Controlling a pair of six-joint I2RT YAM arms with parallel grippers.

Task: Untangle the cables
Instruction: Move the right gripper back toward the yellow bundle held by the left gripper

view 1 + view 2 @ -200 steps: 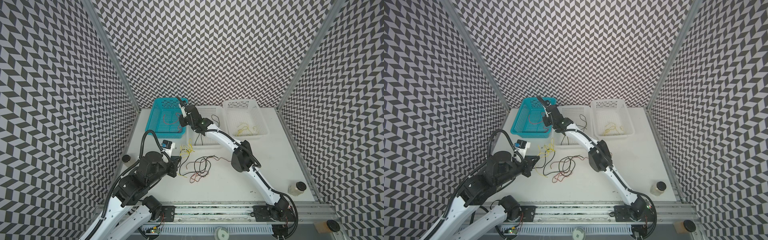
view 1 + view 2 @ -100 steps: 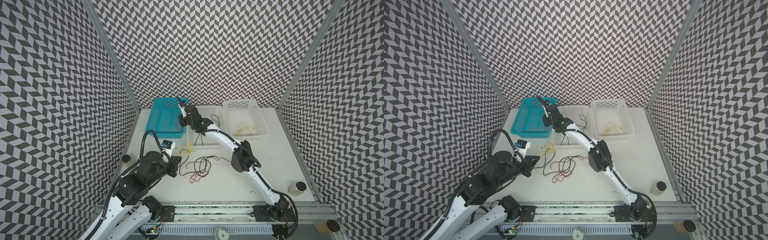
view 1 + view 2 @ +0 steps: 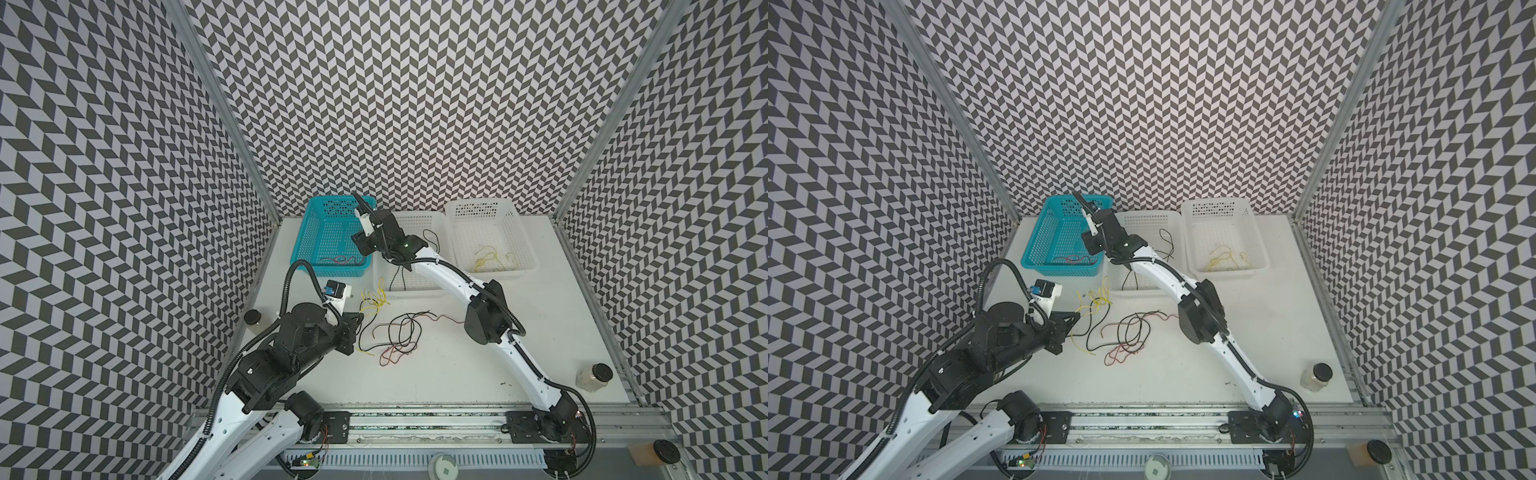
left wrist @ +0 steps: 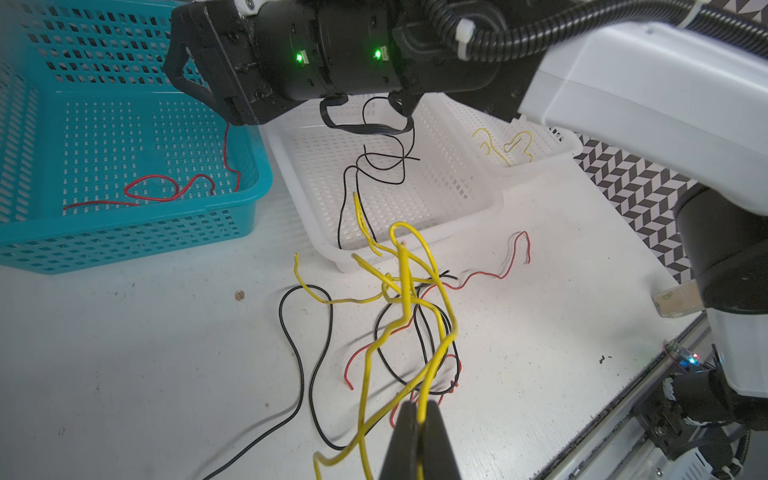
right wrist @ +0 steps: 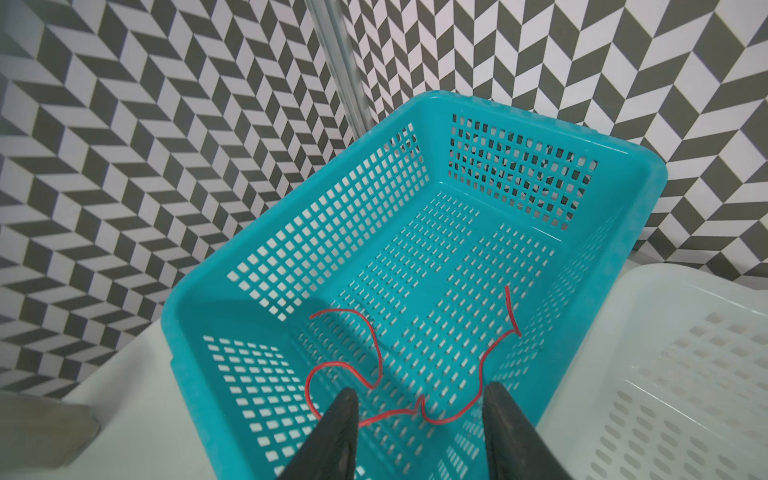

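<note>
Here, left jaws pinch yellow cables (image 4: 402, 282); right jaws gape over basket (image 5: 540, 124).

The right hand (image 5: 420, 390) has opened above the red cable (image 5: 336, 364) in the teal basket (image 5: 606, 249).

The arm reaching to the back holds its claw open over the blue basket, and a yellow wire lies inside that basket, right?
Not quite: the wire in the blue basket is red, not yellow, as the right wrist view shows. The right gripper does stand open over it.
</note>
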